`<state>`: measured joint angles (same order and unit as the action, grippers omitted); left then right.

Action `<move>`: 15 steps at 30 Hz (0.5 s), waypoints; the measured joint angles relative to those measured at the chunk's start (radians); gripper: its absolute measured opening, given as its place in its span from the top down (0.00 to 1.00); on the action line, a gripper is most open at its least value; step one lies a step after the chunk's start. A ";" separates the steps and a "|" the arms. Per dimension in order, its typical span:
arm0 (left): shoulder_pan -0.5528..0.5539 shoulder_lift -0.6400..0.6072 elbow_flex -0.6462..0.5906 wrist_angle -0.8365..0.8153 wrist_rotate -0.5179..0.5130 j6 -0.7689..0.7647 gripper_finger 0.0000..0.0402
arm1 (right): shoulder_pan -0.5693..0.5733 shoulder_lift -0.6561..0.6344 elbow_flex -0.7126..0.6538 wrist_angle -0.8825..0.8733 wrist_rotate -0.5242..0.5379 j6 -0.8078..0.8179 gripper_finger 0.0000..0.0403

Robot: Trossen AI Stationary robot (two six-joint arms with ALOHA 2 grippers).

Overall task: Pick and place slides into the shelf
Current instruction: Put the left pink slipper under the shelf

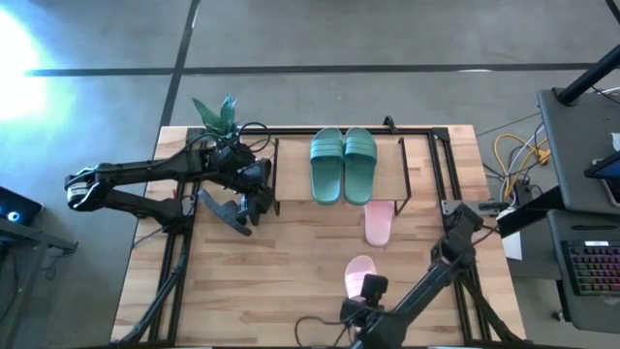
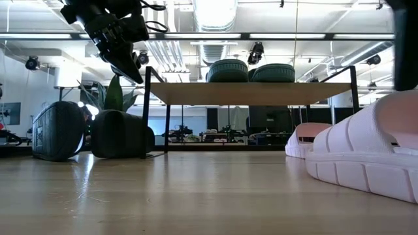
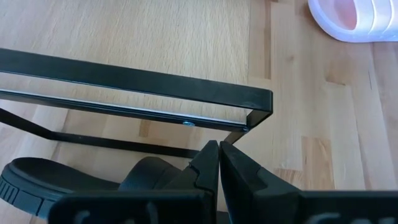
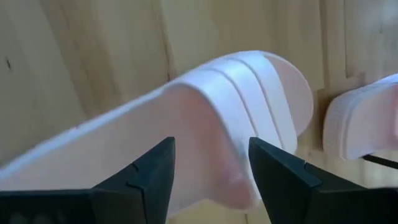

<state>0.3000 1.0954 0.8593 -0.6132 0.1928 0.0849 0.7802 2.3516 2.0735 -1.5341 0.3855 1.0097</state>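
The dark green pair (image 1: 344, 165) lies on the top board of the shelf (image 1: 294, 170), also seen in the low view (image 2: 251, 70). Two black slides (image 1: 228, 208) rest on the table left of the shelf. My left gripper (image 3: 219, 160) is shut, empty and raised above them by the shelf's left end (image 2: 121, 46). One pale pink slide (image 1: 379, 221) lies on the table before the shelf. The other pink slide (image 4: 205, 118) lies nearer, sole on the table. My right gripper (image 4: 211, 158) is open, a finger on each side of its strap; no touch shows.
A green plant (image 1: 215, 114) stands at the table's far left corner. Thin black frame rails (image 1: 441, 165) run on the tabletop around the shelf. The shelf's black metal frame (image 3: 155, 87) is close ahead of my left gripper. Bare wood lies at the near left (image 1: 242, 291).
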 joint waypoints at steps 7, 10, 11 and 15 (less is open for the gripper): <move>0.001 0.000 0.000 0.013 0.000 0.000 1.00 | -0.015 0.001 -0.094 -0.006 0.087 -0.058 0.51; 0.001 0.000 0.000 0.013 0.000 0.000 1.00 | -0.027 0.002 -0.128 -0.006 0.086 -0.083 0.53; 0.001 0.000 -0.001 0.012 0.000 0.000 1.00 | -0.031 0.002 -0.137 -0.006 0.086 -0.094 0.54; 0.001 0.000 -0.001 0.013 0.000 0.000 1.00 | -0.043 0.002 -0.156 -0.005 0.087 -0.136 0.65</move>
<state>0.3008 1.0954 0.8585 -0.6006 0.1928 0.0845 0.7367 2.3531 1.9171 -1.5395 0.4725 0.8736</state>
